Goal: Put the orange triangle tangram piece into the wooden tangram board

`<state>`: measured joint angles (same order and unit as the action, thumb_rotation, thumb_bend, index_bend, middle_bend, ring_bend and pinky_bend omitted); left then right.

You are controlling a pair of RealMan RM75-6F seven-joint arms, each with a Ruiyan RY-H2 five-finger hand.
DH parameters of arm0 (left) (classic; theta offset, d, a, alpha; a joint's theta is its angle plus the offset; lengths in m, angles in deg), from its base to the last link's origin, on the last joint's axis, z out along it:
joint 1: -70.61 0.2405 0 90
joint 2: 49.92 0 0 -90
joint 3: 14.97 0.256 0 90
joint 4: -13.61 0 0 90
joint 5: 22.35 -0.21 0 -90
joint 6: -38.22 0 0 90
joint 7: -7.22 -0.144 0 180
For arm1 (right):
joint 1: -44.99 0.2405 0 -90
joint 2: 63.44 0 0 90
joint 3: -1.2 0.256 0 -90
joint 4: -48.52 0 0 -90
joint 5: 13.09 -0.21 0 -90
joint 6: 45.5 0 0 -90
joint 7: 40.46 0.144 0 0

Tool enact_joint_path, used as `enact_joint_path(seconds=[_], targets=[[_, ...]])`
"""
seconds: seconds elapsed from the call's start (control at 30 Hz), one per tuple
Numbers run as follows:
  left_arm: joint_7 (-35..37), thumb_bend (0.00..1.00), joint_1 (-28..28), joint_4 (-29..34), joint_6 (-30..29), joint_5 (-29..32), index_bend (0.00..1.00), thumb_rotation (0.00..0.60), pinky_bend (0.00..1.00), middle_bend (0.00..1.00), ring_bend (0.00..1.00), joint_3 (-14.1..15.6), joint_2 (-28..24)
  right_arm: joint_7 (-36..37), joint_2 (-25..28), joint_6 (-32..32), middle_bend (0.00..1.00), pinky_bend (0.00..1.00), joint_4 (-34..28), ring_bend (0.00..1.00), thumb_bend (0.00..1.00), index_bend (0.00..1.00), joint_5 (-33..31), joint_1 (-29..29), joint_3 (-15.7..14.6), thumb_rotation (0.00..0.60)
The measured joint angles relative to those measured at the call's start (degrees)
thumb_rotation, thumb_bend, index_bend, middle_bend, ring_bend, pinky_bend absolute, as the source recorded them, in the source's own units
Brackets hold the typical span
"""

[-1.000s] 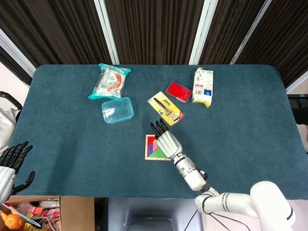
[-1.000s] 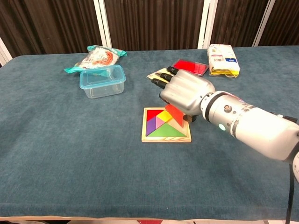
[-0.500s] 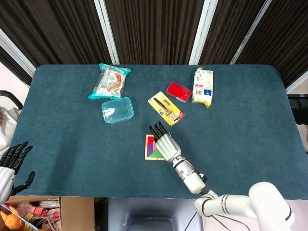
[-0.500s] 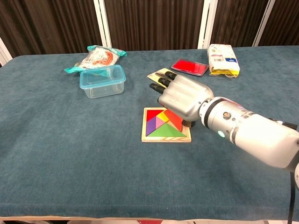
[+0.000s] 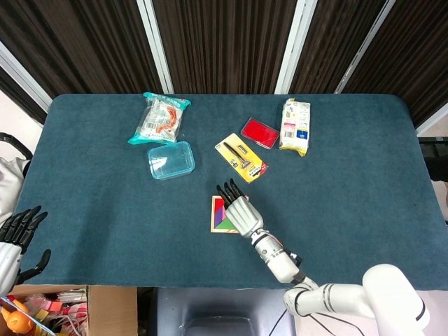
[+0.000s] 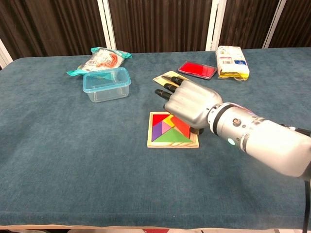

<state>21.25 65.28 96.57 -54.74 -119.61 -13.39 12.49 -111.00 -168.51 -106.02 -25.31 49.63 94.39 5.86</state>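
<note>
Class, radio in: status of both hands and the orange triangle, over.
Right hand over the tangram board, hiding its right side. Orange triangle is over the board, not yet seated, grip not visible. Left hand off the table edge, holding nothing. Nothing in the way.

Head view looks steeply down from high above the whole blue table (image 5: 91, 203). Chest view sits low at the near edge, facing across. Both share the wooden tangram board (image 6: 172, 130).

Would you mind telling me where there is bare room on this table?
Bare cloth lies left of the tangram board and right of the white packet. Crowded: between the plastic box and packet.
</note>
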Motion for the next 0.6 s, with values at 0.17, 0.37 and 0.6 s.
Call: enact_joint_path(seconds=[0.17, 0.37, 0.6], targets=[[0.12, 0.46, 0.01, -0.14, -0.01, -0.03, 0.0, 0.6, 0.1, 0.01, 0.02, 0.02, 0.03, -0.67, 0.07, -0.36, 0.01, 0.0, -0.55, 0.0, 0.46, 0.48, -0.08, -0.27, -0.42, 0.6], [0.11, 0.46, 0.08, -0.17, -0.18, -0.13, 0.0, 0.6, 0.1, 0.01, 0.02, 0.05, 0.05, -1.24, 0.46, -0.92, 0.01, 0.0, -1.64, 0.0, 0.46, 0.44, -0.08, -0.68, -0.88, 0.6], [0.13, 0.46, 0.03, -0.28, -0.08, -0.07, 0.0, 0.6, 0.1, 0.01, 0.02, 0.02, 0.07, -1.31, 1.4, -0.91, 0.01, 0.0, -2.8, 0.0, 0.46, 0.42, -0.16, -0.62, -0.73, 0.6]])
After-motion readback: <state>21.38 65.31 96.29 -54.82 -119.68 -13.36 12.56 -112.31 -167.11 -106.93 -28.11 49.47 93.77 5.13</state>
